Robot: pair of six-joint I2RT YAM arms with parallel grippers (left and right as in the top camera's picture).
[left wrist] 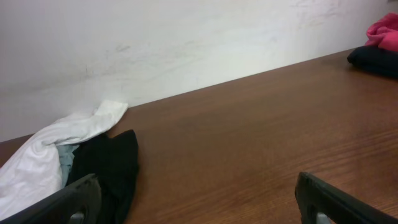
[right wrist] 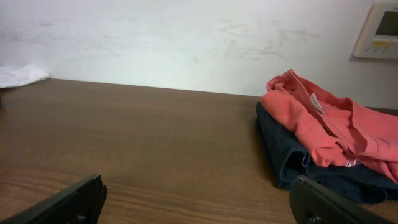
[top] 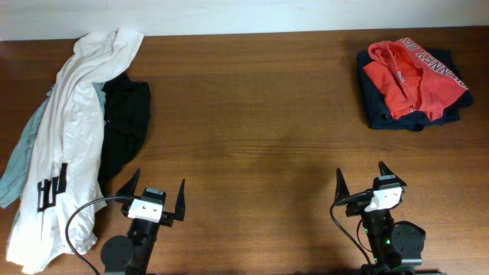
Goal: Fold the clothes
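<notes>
The clothes lie in a loose heap at the table's left edge: a long white T-shirt (top: 72, 122) with black print near its lower end, a black shirt (top: 126, 126) beside it and a pale grey-blue shirt (top: 23, 153) under its left side. In the left wrist view the white T-shirt (left wrist: 56, 140) and black shirt (left wrist: 109, 165) lie ahead to the left. My left gripper (top: 155, 192) stands open near the front edge, just right of the heap, holding nothing. My right gripper (top: 365, 181) is open at the front right, also with nothing in it.
A folded stack sits at the back right: a coral-red garment (top: 412, 76) on a dark navy one (top: 382, 111); both also show in the right wrist view, the red garment (right wrist: 323, 121) on the navy one (right wrist: 292, 155). A wall panel (right wrist: 379, 28) hangs behind. Bare brown wood (top: 252, 130) spans the middle.
</notes>
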